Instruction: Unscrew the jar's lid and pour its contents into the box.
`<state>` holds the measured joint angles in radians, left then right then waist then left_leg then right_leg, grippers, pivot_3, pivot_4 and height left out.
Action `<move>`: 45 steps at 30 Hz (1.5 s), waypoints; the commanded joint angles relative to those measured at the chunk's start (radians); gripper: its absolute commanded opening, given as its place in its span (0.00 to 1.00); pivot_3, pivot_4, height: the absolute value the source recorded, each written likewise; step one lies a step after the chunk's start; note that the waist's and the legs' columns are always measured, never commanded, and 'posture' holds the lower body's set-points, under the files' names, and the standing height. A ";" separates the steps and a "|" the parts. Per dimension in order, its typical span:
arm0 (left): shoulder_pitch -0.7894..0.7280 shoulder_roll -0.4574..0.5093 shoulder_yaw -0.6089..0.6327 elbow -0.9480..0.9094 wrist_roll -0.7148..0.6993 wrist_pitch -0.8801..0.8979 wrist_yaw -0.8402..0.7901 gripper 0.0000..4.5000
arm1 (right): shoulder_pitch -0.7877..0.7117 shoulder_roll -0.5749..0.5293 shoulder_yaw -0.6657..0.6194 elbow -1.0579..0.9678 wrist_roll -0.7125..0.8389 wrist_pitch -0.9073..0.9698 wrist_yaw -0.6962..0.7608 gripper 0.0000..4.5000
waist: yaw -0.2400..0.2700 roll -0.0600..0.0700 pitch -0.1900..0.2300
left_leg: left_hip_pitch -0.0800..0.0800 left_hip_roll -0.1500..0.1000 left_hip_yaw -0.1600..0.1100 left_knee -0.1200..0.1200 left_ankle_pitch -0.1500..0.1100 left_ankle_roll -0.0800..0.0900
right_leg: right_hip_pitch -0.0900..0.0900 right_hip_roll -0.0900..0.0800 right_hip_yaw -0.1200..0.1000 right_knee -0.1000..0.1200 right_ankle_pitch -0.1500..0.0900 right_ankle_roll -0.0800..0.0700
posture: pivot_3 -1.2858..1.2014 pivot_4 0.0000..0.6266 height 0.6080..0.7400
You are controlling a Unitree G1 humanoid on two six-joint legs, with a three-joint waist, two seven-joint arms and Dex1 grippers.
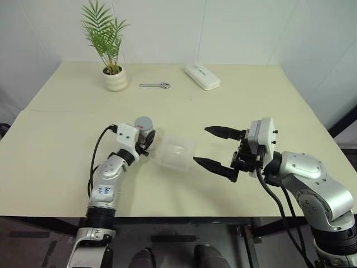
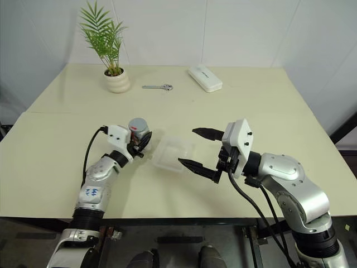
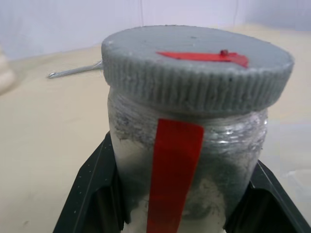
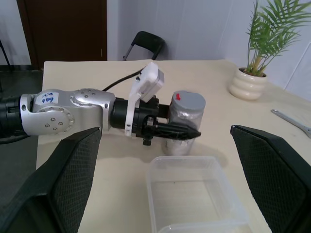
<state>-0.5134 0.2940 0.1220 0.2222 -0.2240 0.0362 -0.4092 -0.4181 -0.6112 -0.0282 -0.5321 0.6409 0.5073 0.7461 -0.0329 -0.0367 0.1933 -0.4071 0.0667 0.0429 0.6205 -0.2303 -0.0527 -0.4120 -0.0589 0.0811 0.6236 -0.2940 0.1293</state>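
1. Two arms work over a pale table (image 1: 67,167); its left half in front of the left arm lies bare, and the near edge runs just below both forearms.
2. Far left rear: a white plant pot (image 1: 115,79) with a green palm, near the back edge and well apart from the work area.
3. Left gripper (image 4: 182,130): black fingers closed on the jar (image 1: 145,129), one finger on each side of its body, as the left wrist view shows. The jar stands upright left of table centre.
4. The jar: clear-walled cylinder with grey, powdery-looking fill against the glass and a red vertical strip down its side. The lid (image 3: 197,65), grey with a ribbed rim and a red mark on top, sits on the jar.
5. Rear centre: a metal wrench (image 1: 155,85) lying flat, apart from the pot.
6. The box (image 1: 175,152): clear, shallow, rounded corners, just beside the jar on its right; its inside looks bare.
7. Rear, right of centre: a white oblong case (image 1: 202,76).
8. Right gripper (image 1: 215,148): fingers spread wide, holding nothing, tips near the box's right edge. Open tabletop lies behind it and towards the right edge.
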 commanded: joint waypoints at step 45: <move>-0.145 0.158 -0.137 -0.277 -0.249 0.340 -0.537 0.43 | -0.347 0.235 0.132 0.096 -0.020 0.281 -0.170 0.63 | 0.002 0.000 0.000 | -0.003 0.000 0.000 -0.004 0.000 0.000 | -0.004 0.001 0.000 0.000 -0.003 -0.002 | 0.52 0.24 1.00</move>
<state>-0.6426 0.4513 -0.0202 -0.0245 -0.4731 0.3927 -0.9480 -0.7482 -0.3824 0.1146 -0.4173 0.6067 0.7953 0.5671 -0.0313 -0.0365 0.1933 -0.4099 0.0671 0.0427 0.6168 -0.2306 -0.0525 -0.4160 -0.0580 0.0813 0.6239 -0.2966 0.1275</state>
